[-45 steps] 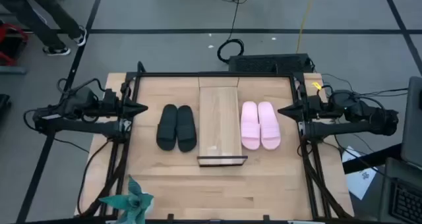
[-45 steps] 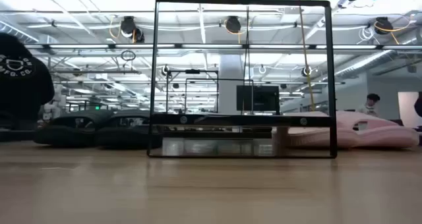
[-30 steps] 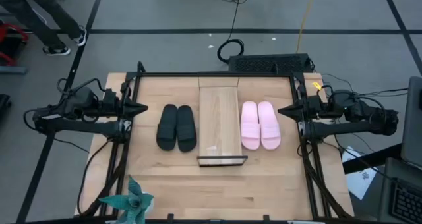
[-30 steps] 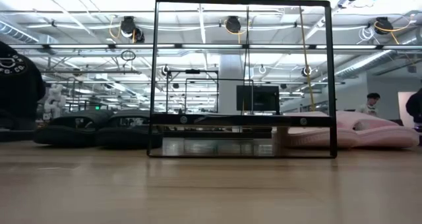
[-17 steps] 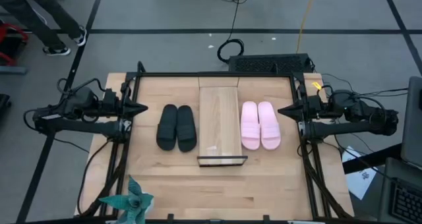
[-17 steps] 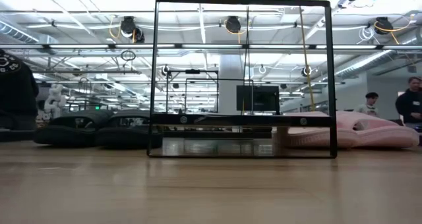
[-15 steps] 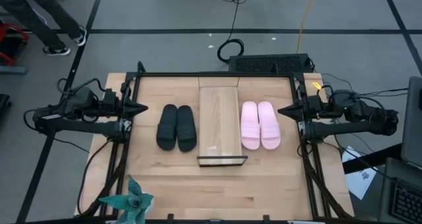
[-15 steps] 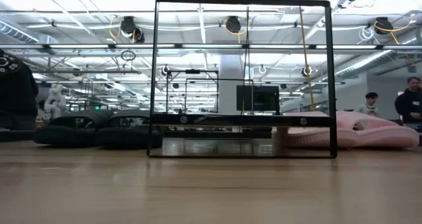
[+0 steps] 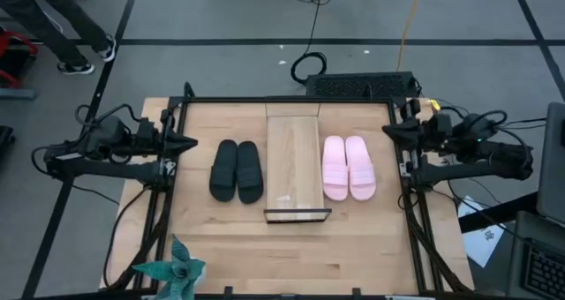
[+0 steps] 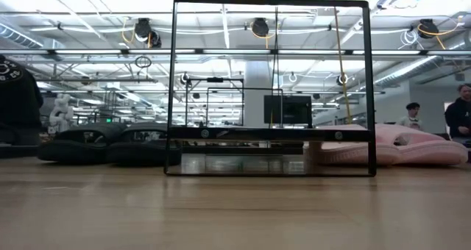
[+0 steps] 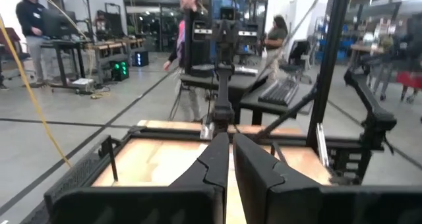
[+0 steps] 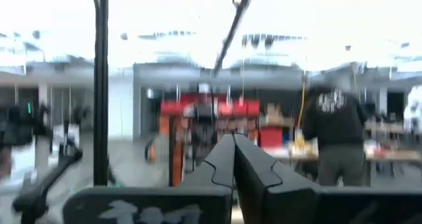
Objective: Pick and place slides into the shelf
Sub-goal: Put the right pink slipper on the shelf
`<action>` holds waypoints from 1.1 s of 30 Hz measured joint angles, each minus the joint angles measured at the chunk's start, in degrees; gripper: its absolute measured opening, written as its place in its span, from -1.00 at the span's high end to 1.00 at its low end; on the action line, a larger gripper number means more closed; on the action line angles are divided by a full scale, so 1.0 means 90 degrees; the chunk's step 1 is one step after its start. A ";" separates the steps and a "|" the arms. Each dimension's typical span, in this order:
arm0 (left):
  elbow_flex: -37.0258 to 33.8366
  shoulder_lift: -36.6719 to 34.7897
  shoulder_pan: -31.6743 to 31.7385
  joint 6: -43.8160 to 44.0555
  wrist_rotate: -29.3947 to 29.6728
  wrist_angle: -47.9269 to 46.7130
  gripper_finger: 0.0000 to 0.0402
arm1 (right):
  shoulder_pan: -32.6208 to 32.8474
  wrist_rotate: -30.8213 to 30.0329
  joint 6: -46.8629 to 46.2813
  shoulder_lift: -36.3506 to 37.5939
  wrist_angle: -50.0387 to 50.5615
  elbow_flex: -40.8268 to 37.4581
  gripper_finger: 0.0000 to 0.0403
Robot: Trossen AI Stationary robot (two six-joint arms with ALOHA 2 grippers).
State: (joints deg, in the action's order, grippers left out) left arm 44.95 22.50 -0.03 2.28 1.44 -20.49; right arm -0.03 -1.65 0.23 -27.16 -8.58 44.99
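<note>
Slides, black pair (image 9: 237,170): flat on the table (image 9: 335,247), side by side, left of centre in the high view, just beside the shelf's left edge, untouched.
Slides, pink pair (image 9: 348,167): flat on the table, side by side, right of centre, just beside the shelf's right edge, untouched.
Shelf (image 9: 294,166): long and narrow down the frame's middle, between the two pairs; top board bare; seen in the low view as a dark open frame (image 10: 271,87) with nothing inside.
Left claw (image 9: 189,145): at the table's left edge, level with the black pair but well apart from it; fingers (image 11: 214,165) pressed together, gripping nothing.
Right claw (image 9: 389,131): at the table's right edge, toward the upper right of the table, apart from the pink pair; fingers (image 12: 217,166) pressed together, gripping nothing.
Step in hand: judged as the very start, nothing picked, all four slides off the shelf.
Next move: likely calls for spreading a claw, reaching inward over the nearer pair, and pinching one slide by its strap or edge before lifting toward the shelf.
Beyond the table: people in the room behind, one of them close to the left arm.
</note>
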 joint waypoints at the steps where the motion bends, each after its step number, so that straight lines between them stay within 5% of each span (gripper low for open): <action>1: 0.0000 0.0000 0.0002 0.0070 0.0019 0.0078 0.88 | 0.0000 -0.0002 -0.0048 -0.0059 -0.0222 0.0000 1.00; 9: 0.0000 0.0002 0.0000 0.0529 0.0061 0.1194 0.97 | 0.0000 0.0009 -0.0059 -0.0786 -0.0801 -0.0002 1.00; 13: 0.0000 -0.0037 0.0000 0.0591 0.0748 0.1583 0.99 | 0.0002 0.0030 -0.0084 -0.1303 -0.1799 -0.0002 1.00; 22: 0.0486 -0.0036 0.0000 0.0705 0.0962 0.1926 0.98 | 0.0001 0.0007 0.0940 -0.1522 -0.2610 0.0343 1.00; 27: 0.2110 0.0304 0.0000 0.0315 0.1551 0.0433 0.98 | 0.0002 -0.0591 0.1575 -0.1722 -0.1016 0.1624 1.00; 33: 0.4536 0.1426 0.0000 0.0311 0.3152 -0.2671 0.98 | 0.0002 -0.2719 0.2089 -0.2507 0.2765 0.3719 1.00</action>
State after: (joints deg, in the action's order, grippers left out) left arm 85.78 35.33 -0.03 5.08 29.80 -44.53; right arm -0.01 -26.12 19.03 -49.72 16.30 78.46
